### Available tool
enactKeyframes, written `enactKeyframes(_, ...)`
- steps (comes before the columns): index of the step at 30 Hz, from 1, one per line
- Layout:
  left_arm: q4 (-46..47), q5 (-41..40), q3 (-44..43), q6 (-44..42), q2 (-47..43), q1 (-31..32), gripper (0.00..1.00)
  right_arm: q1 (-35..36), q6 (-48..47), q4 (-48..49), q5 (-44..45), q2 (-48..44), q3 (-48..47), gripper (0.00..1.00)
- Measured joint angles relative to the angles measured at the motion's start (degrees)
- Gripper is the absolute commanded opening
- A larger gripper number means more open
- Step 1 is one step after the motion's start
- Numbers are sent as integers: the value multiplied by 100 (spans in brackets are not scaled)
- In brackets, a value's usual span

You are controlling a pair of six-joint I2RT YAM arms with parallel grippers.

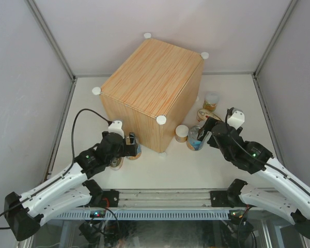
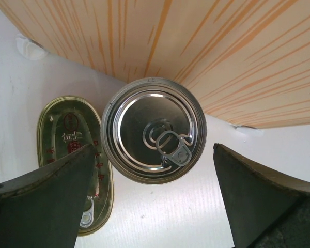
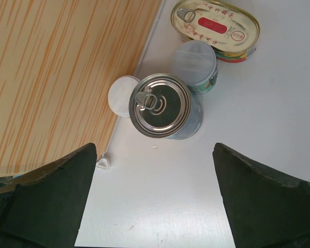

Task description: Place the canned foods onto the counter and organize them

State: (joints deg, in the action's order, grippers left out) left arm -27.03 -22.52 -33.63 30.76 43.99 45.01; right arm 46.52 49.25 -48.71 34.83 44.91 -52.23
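Note:
The counter (image 1: 150,77) is a large wood-grain box at the table's middle, its top bare. My left gripper (image 1: 125,147) is open, just short of a tall blue can (image 1: 135,147) standing against the counter's wall (image 2: 196,41). Its lid (image 2: 154,130) lies ahead of the spread fingers (image 2: 41,201). An oval tin (image 2: 67,139) lies beside it. My right gripper (image 1: 206,135) is open, short of the other tall can (image 3: 160,106). Two small pale-lidded cans (image 3: 194,59) (image 3: 121,95) and a second oval tin (image 3: 215,26) sit beyond it.
Another small can with an orange label (image 1: 211,101) stands further back on the right, by the counter. White round knobs (image 1: 161,120) mark the counter's top corners, and a white foot (image 2: 31,47) shows at its base. Grey walls enclose the white table (image 1: 170,168).

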Motion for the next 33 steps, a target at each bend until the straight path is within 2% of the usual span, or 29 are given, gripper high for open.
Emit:
enactKeyframes(12, 227, -334, 17, -44, 693, 188, 100, -42, -4, 168, -188, -129, 192, 94)
enactKeyframes(33, 846, -761, 17, -61, 1552, 219, 100, -535, -225, 302, -540, -339, 321, 94)
